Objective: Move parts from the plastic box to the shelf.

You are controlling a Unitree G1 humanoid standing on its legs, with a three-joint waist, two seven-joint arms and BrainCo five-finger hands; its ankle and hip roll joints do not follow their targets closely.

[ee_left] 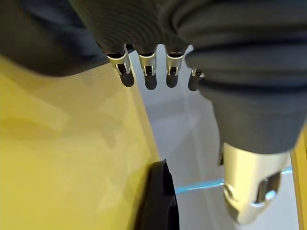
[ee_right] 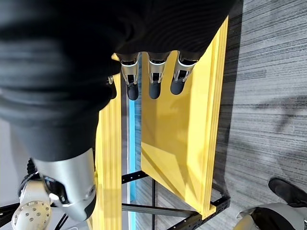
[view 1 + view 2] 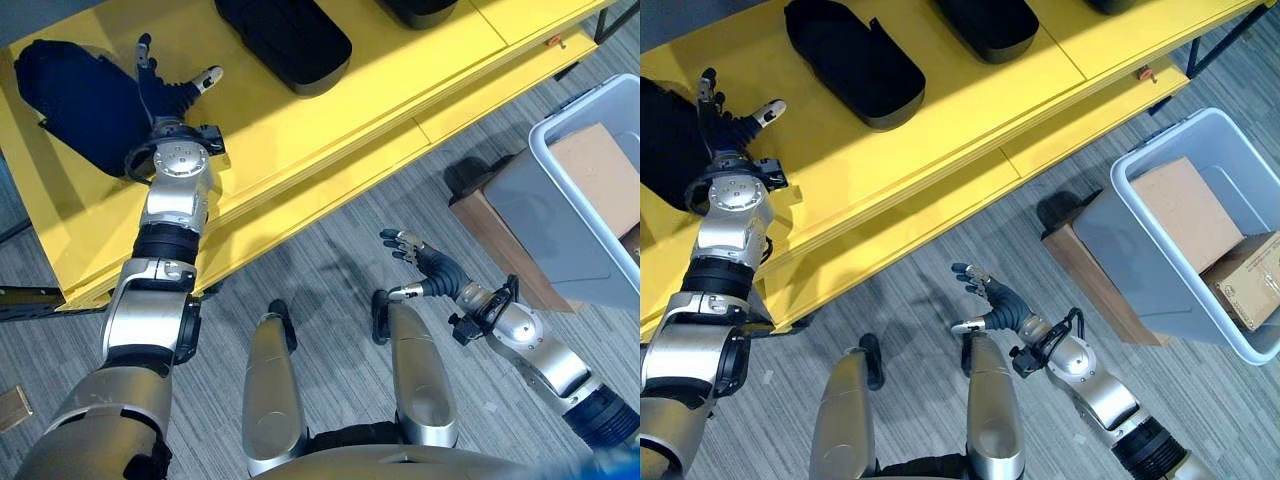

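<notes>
The yellow shelf [image 3: 330,120] runs across the space in front of me, the biggest thing here, and it already carries several dark parts: one black tray-shaped part [image 3: 852,62] near the middle, another [image 3: 985,25] further along to my right, and a dark bulky part [image 3: 80,95] at my left end. To my right on the floor sits the grey plastic box [image 3: 1160,290], propped on a brown block [image 3: 1085,270], and inside it I see two cardboard-coloured pieces [image 3: 1185,210], so I judge the job is partly done with more to fetch. My left hand [image 3: 165,90] rests over the shelf with fingers straight and thumb spread, holding nothing, just beside the dark bulky part, which I judge has been set down there. My right hand [image 3: 995,300] hangs low over the carpet, well apart from the box, fingers loosely spread and empty. What is left, I think, is turning back to the box for the next piece.
</notes>
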